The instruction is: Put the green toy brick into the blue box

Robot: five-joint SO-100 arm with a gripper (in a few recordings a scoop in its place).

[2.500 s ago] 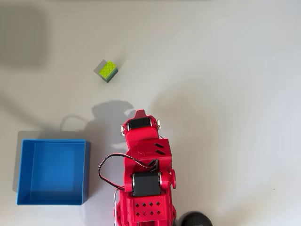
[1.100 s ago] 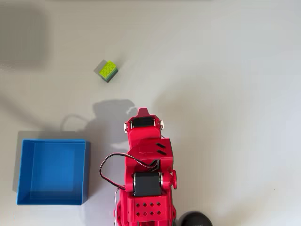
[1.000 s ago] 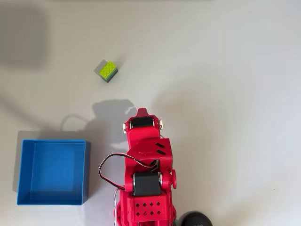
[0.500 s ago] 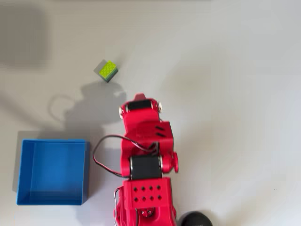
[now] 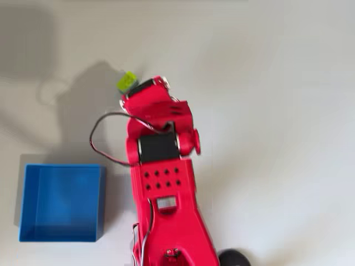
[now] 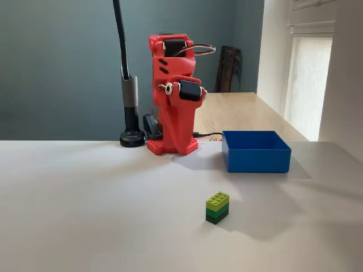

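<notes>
The green toy brick (image 5: 126, 81) lies on the white table at the upper left of the overhead view, and in the fixed view the brick (image 6: 217, 207) stands near the front. The red arm (image 5: 158, 144) stretches up and left, and its front end (image 5: 148, 90) reaches the brick's right edge. The gripper's fingers are hidden under the arm, so their state is unclear. In the fixed view the arm (image 6: 174, 90) looks folded upright. The blue box (image 5: 102, 202) sits at the lower left with nothing in it, and the fixed view shows the box (image 6: 258, 161) to the arm's right.
A black pole (image 6: 128, 85) on a round base (image 6: 131, 139) stands beside the arm's base; the round base (image 5: 233, 258) also shows at the overhead view's bottom edge. A black cable (image 5: 99, 130) loops off the arm's left side. Bare white table surrounds the brick and the box.
The arm has unfolded and swung up and to the left, from the lower middle to right beside the brick. The brick and the blue box have stayed put.
</notes>
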